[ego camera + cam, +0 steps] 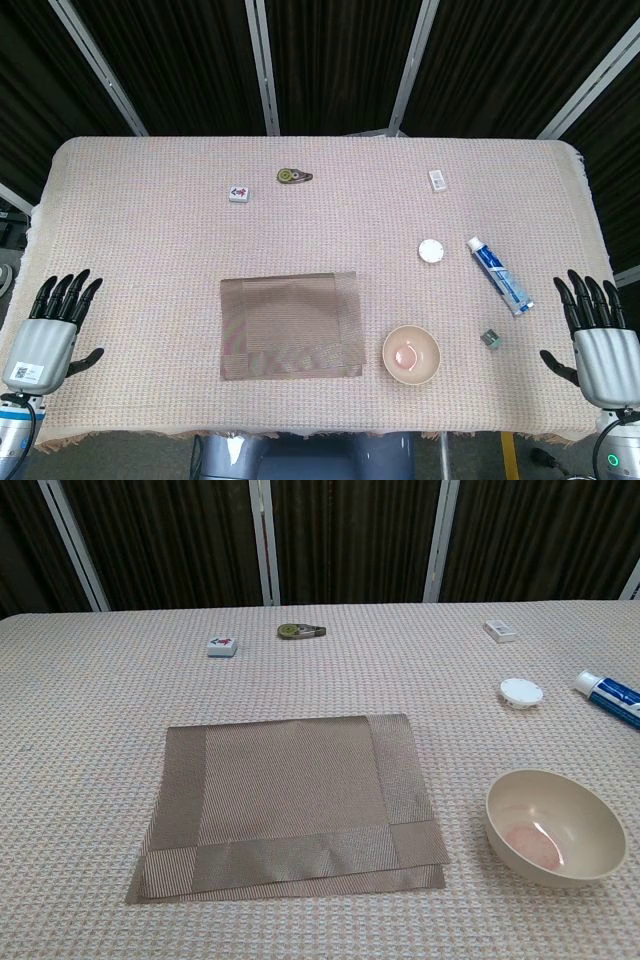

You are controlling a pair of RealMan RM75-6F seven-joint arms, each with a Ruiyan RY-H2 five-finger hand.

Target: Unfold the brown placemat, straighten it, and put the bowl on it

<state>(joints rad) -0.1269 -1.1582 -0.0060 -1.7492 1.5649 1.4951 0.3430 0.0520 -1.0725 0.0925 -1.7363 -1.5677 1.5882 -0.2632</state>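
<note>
The brown placemat (289, 325) (291, 806) lies folded in the middle of the table, its upper layer a little short of the lower one along the near edge. To its right stands the beige bowl (411, 354) (555, 825), upright, with a pinkish patch inside. My left hand (52, 328) is held above the table's near left edge, fingers apart, holding nothing. My right hand (598, 338) is held above the near right edge, fingers spread and empty. Both hands are far from the mat and bowl. The chest view shows neither hand.
A toothpaste tube (499, 275) (610, 697), a white round lid (432, 250) (521, 692) and a small grey cube (490, 338) lie right of the bowl. At the back are a mahjong tile (239, 192) (222, 646), a tape dispenser (293, 176) (301, 631) and a white eraser (438, 180) (500, 631).
</note>
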